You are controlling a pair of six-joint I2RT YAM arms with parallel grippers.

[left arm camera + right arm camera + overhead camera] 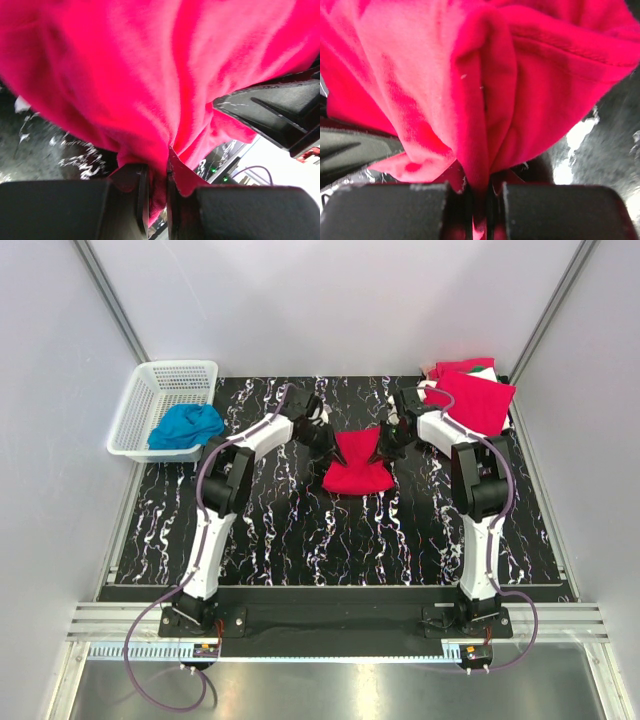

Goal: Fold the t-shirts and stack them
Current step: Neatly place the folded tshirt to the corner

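- Looking down from the top camera: the left gripper [333, 439] and the right gripper [384, 439] each held a side edge of one red t-shirt [357, 465] over the middle of the black marbled table [250, 530]. The shirt sagged between them, and its lower part fanned out towards the table.
- Same view: a stack of folded t-shirts [472, 398] lay at the far right corner, red on top, with white and green showing at its far edge. A white basket [135, 405] sat off the far left corner with a blue cloth [186, 426] in it.
- Left wrist: the left gripper [157, 187] had its jaws pressed together on a gathered fold of the red t-shirt [150, 75]. The fabric filled most of the frame and hung above the fingers. A dark part of the other arm showed at right.
- Right wrist: the right gripper [480, 195] pinched a bunched fold of the red t-shirt [490, 90], jaws nearly together with cloth between them. A stitched hem ran across the upper right.
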